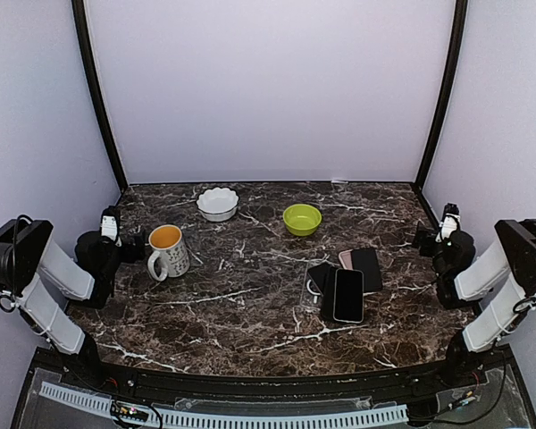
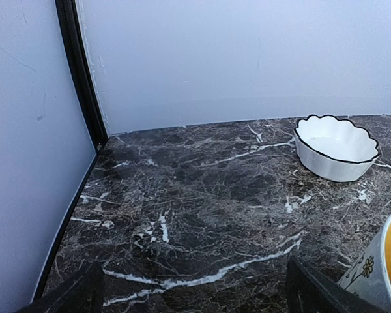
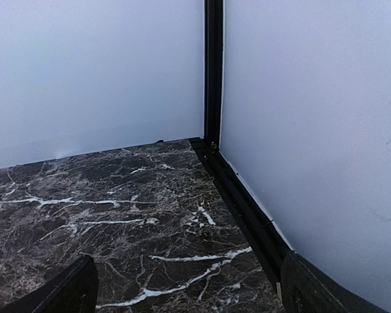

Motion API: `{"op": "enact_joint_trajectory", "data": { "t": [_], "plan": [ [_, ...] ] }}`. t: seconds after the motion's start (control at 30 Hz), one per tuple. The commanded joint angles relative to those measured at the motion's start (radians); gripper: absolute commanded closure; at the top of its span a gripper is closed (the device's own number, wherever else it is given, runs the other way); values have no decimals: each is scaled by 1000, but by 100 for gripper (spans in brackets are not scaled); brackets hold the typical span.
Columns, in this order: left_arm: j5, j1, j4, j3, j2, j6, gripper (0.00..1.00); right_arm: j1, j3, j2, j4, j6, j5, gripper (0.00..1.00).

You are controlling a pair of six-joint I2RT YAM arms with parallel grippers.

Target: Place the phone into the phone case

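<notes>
The phone (image 1: 348, 295), a black slab with a light rim, lies flat on the marble table (image 1: 250, 313) right of centre. Touching its left side is the phone case (image 1: 316, 284), dark and partly clear. Just behind them lies another dark flat piece with a pinkish edge (image 1: 364, 266). My left gripper (image 1: 128, 241) (image 2: 192, 287) is open at the far left beside the mug, holding nothing. My right gripper (image 1: 433, 231) (image 3: 189, 287) is open near the right wall, also holding nothing. Neither wrist view shows the phone or the case.
A white mug (image 1: 168, 251) (image 2: 381, 274) with a yellow inside stands just right of the left gripper. A white scalloped bowl (image 1: 217, 204) (image 2: 335, 147) and a green bowl (image 1: 302, 219) sit near the back. White walls with black corner posts (image 3: 213, 72) enclose the table.
</notes>
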Motion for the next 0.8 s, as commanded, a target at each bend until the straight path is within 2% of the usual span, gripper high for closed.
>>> {"op": "enact_joint_trajectory", "data": {
  "t": [0.0, 0.2, 0.27, 0.3, 0.33, 0.37, 0.4, 0.47, 0.53, 0.57, 0.67, 0.77],
  "plan": [
    [63, 6, -21, 27, -12, 10, 1, -4, 16, -14, 4, 7, -57, 2],
    [76, 6, -25, 29, -12, 11, 1, -46, 28, -17, -24, 6, -117, 2],
    [40, 6, -67, 54, -32, 10, 1, -46, 42, -47, -52, 26, -81, 2],
    [-21, 6, -227, 85, -74, 4, 1, -47, 59, -80, -127, 40, -30, 2],
    [-65, 6, -332, 181, -95, -24, 1, -46, 74, -123, -192, 53, -2, 1],
    [-159, 6, -516, 227, -134, -41, 1, -47, 88, -170, -254, 61, 28, 1],
    [-202, 6, -566, 293, -149, -53, 1, -47, 101, -215, -317, 71, 41, 1],
    [-290, 5, -608, 325, -204, -34, 1, -49, 147, -296, -476, 128, 28, 2],
    [-379, 1, -689, 365, -271, -85, 4, -49, 230, -349, -665, 192, -77, 5],
    [-407, -1, -780, 387, -315, -109, 5, -48, 280, -362, -760, 219, -140, 8],
    [-355, -28, -945, 510, -397, -174, 15, -23, 428, -364, -997, 274, -274, 22],
    [-296, -97, -1024, 564, -458, -178, 24, 131, 568, -347, -1209, 261, -211, 26]
  ]
}}
